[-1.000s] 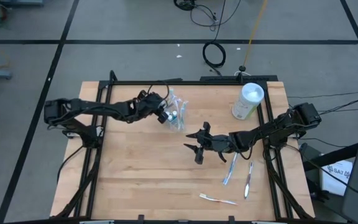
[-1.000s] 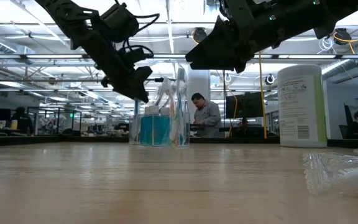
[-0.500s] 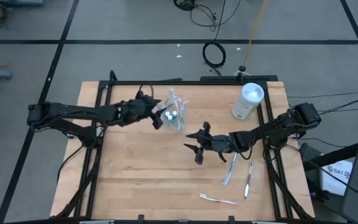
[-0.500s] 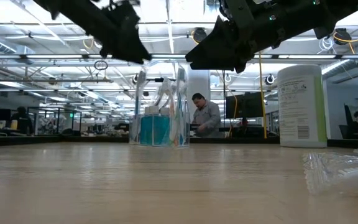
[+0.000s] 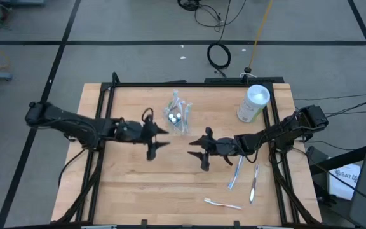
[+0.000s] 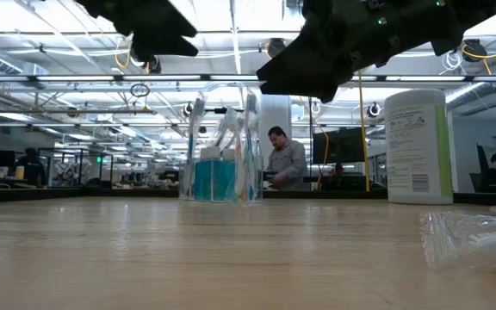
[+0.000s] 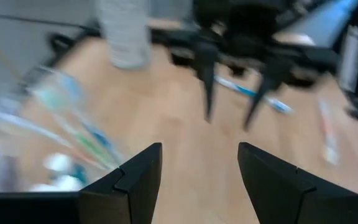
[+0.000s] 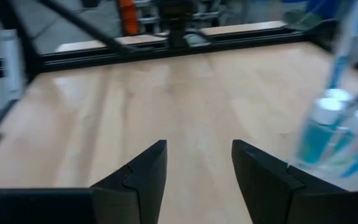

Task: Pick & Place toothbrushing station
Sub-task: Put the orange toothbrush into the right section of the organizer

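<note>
A small clear cup (image 5: 178, 117) stands upright on its base at the table's far middle, holding several toothbrushes and three teal toothpaste tubes; it also shows in the low view (image 6: 222, 146) and the right wrist view (image 8: 337, 124). My left gripper (image 5: 158, 144) is open and empty, raised above the table, near and left of the cup. My right gripper (image 5: 196, 155) is open and empty, raised, near and right of the cup. The two grippers face each other. The left wrist view shows its own fingers apart (image 7: 199, 168), the right wrist view likewise (image 8: 199, 165).
A tall white canister (image 5: 253, 103) stands at the far right. Three loose toothbrushes lie at the near right: a blue one (image 5: 236, 173), another (image 5: 253, 183) and a white one (image 5: 223, 203). Clear wrapping (image 6: 472, 237) lies at the low view's right. Black frame rails line the table.
My left gripper has drawn back from the cup toward the table's near edge, has risen, and has turned so that it points toward the table's right. The cup has stayed upright in its place.
</note>
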Motion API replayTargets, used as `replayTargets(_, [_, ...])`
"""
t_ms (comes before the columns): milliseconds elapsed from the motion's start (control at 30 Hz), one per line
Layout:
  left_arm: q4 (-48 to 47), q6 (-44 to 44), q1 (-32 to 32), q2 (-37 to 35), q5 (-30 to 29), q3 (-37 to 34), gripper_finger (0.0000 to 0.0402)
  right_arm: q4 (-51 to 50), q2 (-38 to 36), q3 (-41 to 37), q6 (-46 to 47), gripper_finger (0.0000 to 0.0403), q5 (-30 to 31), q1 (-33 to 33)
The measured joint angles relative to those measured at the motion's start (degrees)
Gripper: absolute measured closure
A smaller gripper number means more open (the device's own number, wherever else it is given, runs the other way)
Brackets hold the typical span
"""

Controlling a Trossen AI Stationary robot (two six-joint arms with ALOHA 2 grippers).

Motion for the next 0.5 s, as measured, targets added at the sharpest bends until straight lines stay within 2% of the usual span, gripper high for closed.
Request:
replayTargets(100, [-2.7,-1.6,-2.7,0.9,2.4,-0.1,0.0183,0.0,0.0,0.0,1.7,0.0233,-4.7,0.2])
replayTargets(233, [-4.2,-2.6,-5.6,1.6,2.7,-0.1,0.0183,0.0,0.0,0.0,4.2,0.0234,-8.3,2.1])
replayTargets(400, [-3.9,-3.0,-7.5,1.6,2.6,-0.1,0.0183,2.8,0.0,0.2,1.8,0.0234,-7.5,7.5])
replayTargets(500, [-3.8,-3.0,-8.0,1.6,2.6,-0.1,0.0183,1.5,0.1,3.8,-0.6,0.0234,-5.3,10.7])
